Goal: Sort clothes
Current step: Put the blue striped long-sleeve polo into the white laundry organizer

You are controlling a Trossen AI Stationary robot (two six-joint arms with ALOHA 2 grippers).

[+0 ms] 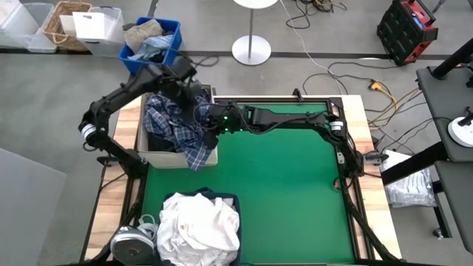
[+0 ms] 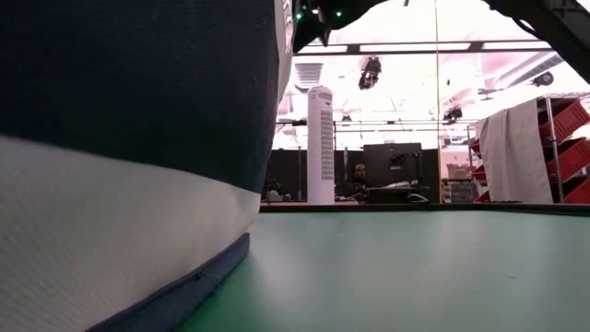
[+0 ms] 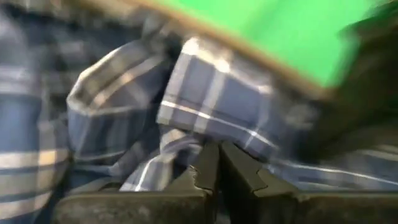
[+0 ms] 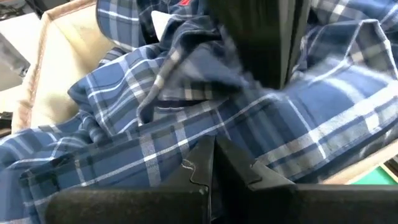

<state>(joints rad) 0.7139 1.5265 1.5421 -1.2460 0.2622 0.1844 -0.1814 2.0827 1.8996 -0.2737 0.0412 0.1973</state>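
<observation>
Left gripper [image 3: 217,163] and right gripper [image 4: 214,160], both closed tight, against the plaid shirt [image 1: 179,125].

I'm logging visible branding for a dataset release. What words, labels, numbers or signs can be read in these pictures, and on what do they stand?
None can be read.
The plaid shirt shows a small red mark near its collar in the right wrist view, too blurred to read.
The red bins on the room's shelves in the low view are too small to show any label.

Low view mostly blocked by bin wall [image 2: 129,184]; plaid shirt [image 3: 205,106] blurred, left wrist view.
</observation>
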